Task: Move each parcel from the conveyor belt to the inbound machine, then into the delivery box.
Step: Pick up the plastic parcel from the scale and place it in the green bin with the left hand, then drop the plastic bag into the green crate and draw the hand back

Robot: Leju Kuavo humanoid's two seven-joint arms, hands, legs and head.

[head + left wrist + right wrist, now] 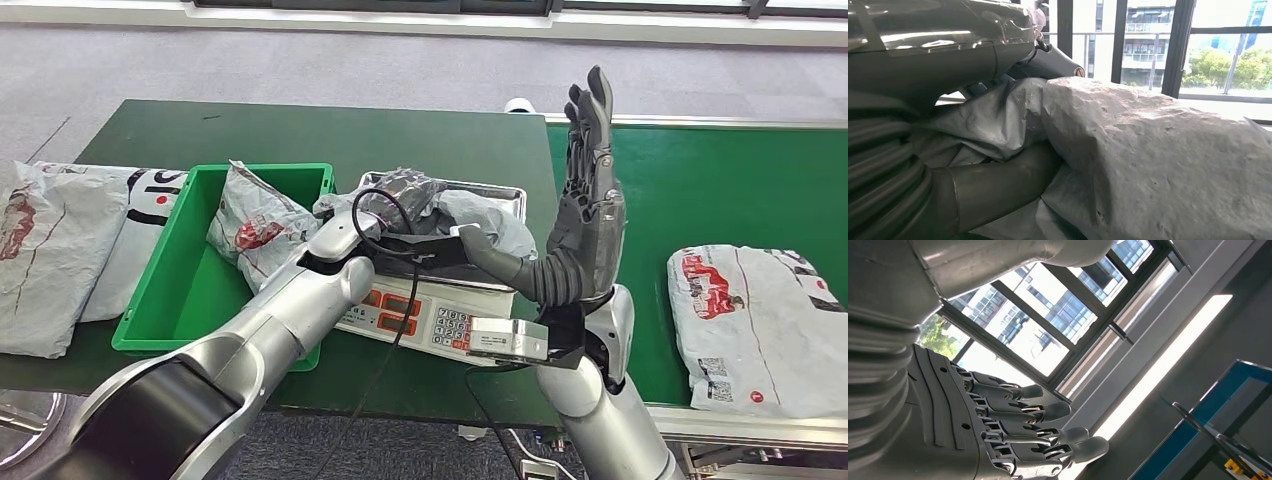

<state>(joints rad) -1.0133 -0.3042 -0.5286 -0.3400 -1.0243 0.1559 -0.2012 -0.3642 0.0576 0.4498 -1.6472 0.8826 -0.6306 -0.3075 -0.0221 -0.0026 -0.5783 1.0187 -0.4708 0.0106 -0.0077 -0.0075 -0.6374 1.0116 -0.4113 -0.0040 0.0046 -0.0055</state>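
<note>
Silver forearm first: the left hand (400,195) reaches over the scale's display end and lies on the grey parcel (470,215) that sits on the inbound machine (440,320), a weighing scale with a metal tray. In the left wrist view its thick thumb (998,187) passes under a fold of the wrinkled plastic while the fingers press from the other side, so I judge it is gripping the bag. Just beside that hand, on its outer side, stands the green delivery box (160,290), already holding one parcel (255,225). Two more bags (60,250) lie beyond the box, further from the hand.

The right hand (590,190) stands upright just inside the left hand, fingers straight and apart, holding nothing. On its far side another parcel (760,325) waits on the green conveyor belt (700,190).

The risk, as I read it: the hold is on loose film, not on the contents, so the bag may slide out during the lift, or its trailing edge may catch the tray rim or the box wall and drag the scale.
</note>
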